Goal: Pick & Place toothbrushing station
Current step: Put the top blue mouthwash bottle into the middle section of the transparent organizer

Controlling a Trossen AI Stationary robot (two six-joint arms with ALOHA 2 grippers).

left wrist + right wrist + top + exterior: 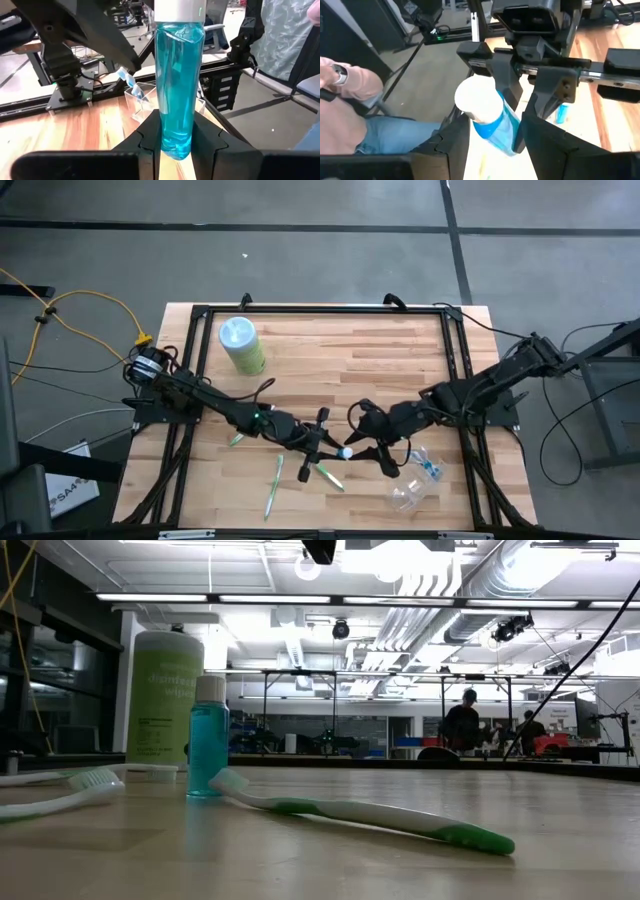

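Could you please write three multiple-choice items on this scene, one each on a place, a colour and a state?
1. Where is the pale-green cylindrical canister with the light-blue lid?
A. Upright near a corner of the wooden table, on the left arm's side
B. Inside a cup
C. Lying at the table's middle

2. What colour is the cap of the small clear tube of blue liquid?
A. Red
B. White
C. Black

3. What is the left gripper doing?
A. Open over bare wood
B. Shut on a toothbrush
C. Shut on the tube

Answers:
1 A: the canister stands near that corner of the table.
2 B: the tube has a white cap.
3 C: the left gripper clamps the tube's lower end.
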